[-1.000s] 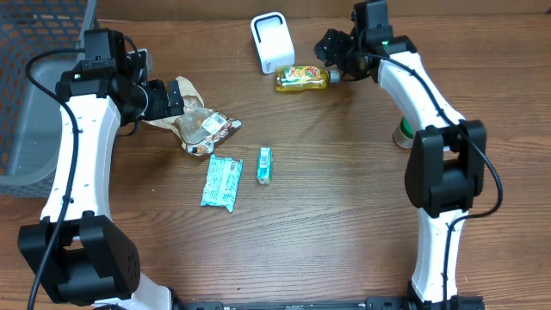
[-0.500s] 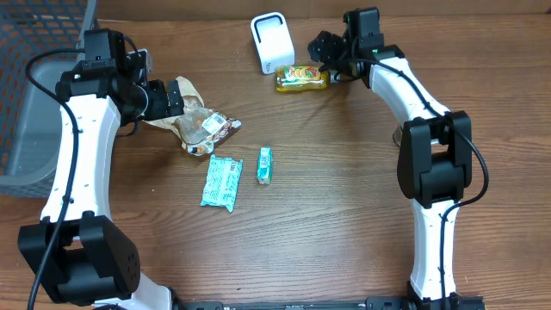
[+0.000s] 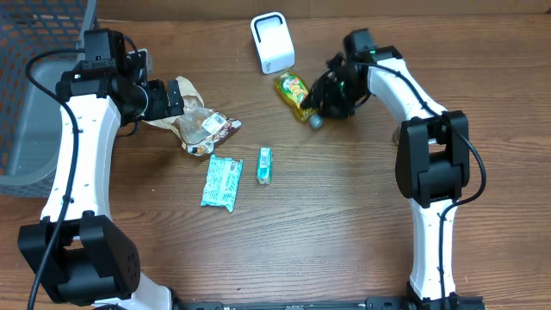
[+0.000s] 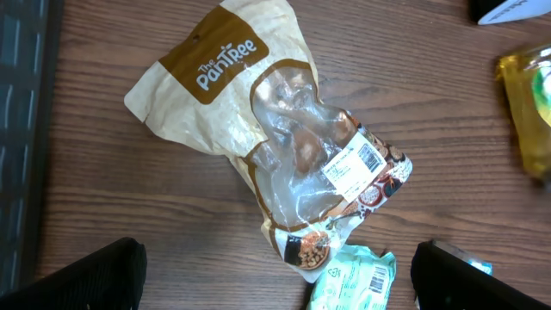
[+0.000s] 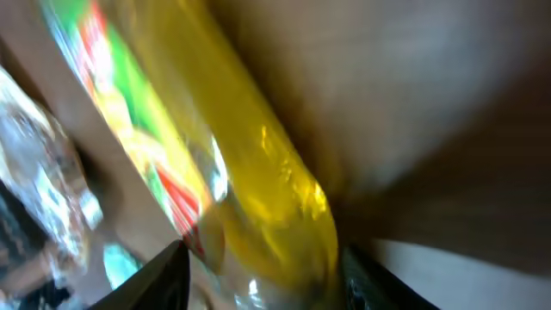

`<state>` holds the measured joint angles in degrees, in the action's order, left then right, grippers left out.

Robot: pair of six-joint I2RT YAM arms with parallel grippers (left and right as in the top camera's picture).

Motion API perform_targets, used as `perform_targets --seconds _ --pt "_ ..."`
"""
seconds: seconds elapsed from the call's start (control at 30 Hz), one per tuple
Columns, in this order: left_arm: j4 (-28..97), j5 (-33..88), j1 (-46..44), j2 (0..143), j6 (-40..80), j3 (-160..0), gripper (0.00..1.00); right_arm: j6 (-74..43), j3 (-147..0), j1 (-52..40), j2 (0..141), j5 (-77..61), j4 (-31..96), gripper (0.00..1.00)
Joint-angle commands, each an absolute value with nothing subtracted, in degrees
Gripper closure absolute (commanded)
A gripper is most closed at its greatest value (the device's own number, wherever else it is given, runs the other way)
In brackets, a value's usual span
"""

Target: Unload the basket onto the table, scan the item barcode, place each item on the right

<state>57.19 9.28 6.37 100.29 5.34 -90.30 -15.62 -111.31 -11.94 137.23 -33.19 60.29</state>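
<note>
Brown wood-grain tabletop [image 3: 344,215] fills the overhead view, with a grey wire basket [image 3: 17,86] at its left edge. Near the far edge stands a white box-shaped scanner [image 3: 272,41]. Just beside it, on the near right, is a yellow plastic bottle [image 3: 293,90] with a green and red label. It lies at a diagonal, with its capped end pointing away from the scanner.

The right gripper [image 3: 324,105] is at that capped end. In the blurred right wrist view the bottle [image 5: 258,172] fills the gap between the two dark fingers [image 5: 168,280], and the jaws are about half closed, though I cannot tell whether they are clamped on it. I cannot tell whether the bottle is lifted or resting on the wood either.

The left gripper [image 3: 169,96] hangs over a crumpled brown-and-clear plastic snack bag [image 3: 196,120], well apart from the bottle. Its fingers [image 4: 86,275] are spread wide with nothing held between them. The bag [image 4: 284,146] lies flat below, a white barcode label facing up.

Near the bag lie a flat teal foil packet [image 3: 223,182] and, just beside it, a small green-and-white packet [image 3: 265,164].
</note>
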Motion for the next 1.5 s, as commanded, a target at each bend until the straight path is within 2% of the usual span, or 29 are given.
perform_targets --seconds 0.0,0.2,0.47,0.97,1.37,1.47 --pt "57.06 9.93 5.98 100.07 3.64 -90.41 0.00 -5.80 -111.39 -15.05 133.73 -34.02 66.30 0.47" --pt "57.06 9.93 5.98 100.07 3.62 -90.41 0.00 -5.76 -111.39 -20.43 126.82 -15.94 70.37 0.42" --pt "57.06 9.93 5.98 100.07 3.62 -90.41 0.00 -10.50 -111.37 -26.94 122.52 8.03 62.76 0.30" --pt "57.06 9.93 5.98 100.07 3.64 -90.41 0.00 -10.39 -111.31 -26.92 132.46 10.90 49.91 0.13" --pt "57.08 9.93 5.98 100.07 3.62 -90.41 0.01 -10.44 -111.31 -26.26 137.45 10.90 46.98 0.15" --pt "57.06 9.93 5.98 100.07 3.64 -90.41 0.00 -10.44 -111.31 -26.02 137.60 10.92 46.68 0.21"
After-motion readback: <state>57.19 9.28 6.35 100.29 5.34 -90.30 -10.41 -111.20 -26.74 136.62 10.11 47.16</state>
